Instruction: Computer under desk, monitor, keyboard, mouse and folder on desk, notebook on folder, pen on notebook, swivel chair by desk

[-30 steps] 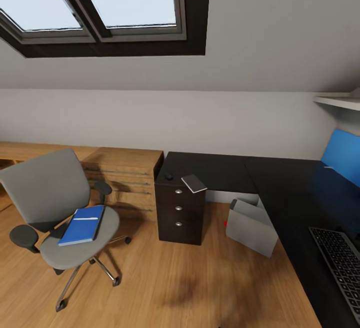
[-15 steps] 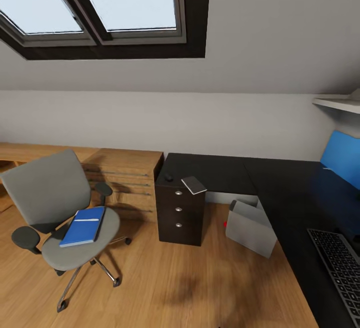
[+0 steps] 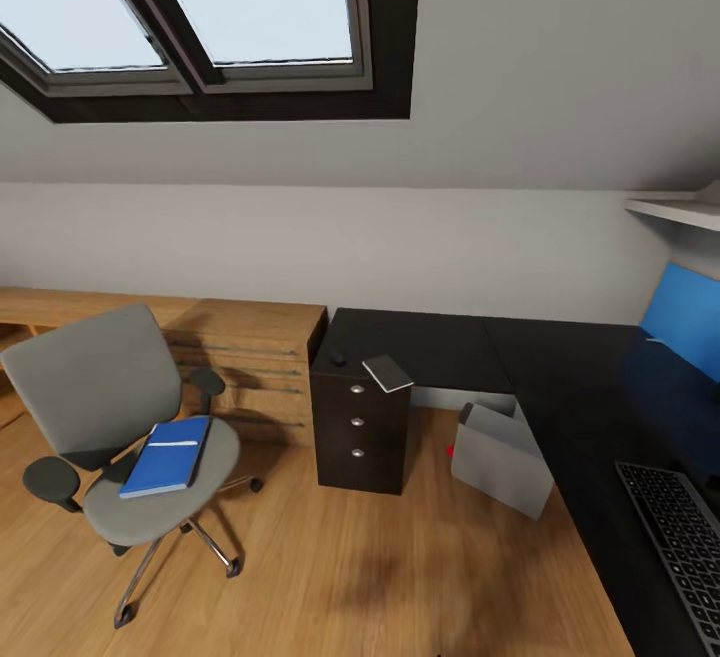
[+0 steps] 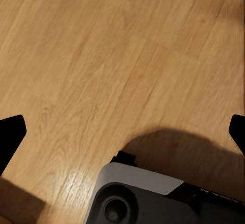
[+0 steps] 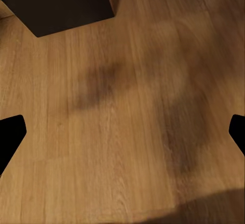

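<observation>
The grey swivel chair [image 3: 95,392] stands on the wood floor at the left, away from the desk. The blue folder [image 3: 165,457] lies on its seat with the white pen [image 3: 172,444] across it. On the black desk [image 3: 560,367], the grey notebook [image 3: 388,370] and the small dark mouse [image 3: 339,357] sit above the drawers. The keyboard [image 3: 680,537] lies at the desk's near right. The grey computer [image 3: 500,457] stands on the floor under the desk. The monitor is partly in view. My left gripper [image 4: 122,134] and right gripper [image 5: 122,134] hang open over bare floor.
A light-wood dresser [image 3: 250,357] stands against the wall between chair and desk. The desk's black drawer unit [image 3: 360,427] has its corner in the right wrist view [image 5: 56,4]. My grey base [image 4: 138,193] is in the left wrist view. A shelf [image 3: 680,207] juts out at the right.
The whole head view has shifted a little, so the camera moved. Chair, folder, notebook and computer keep their places relative to one another.
</observation>
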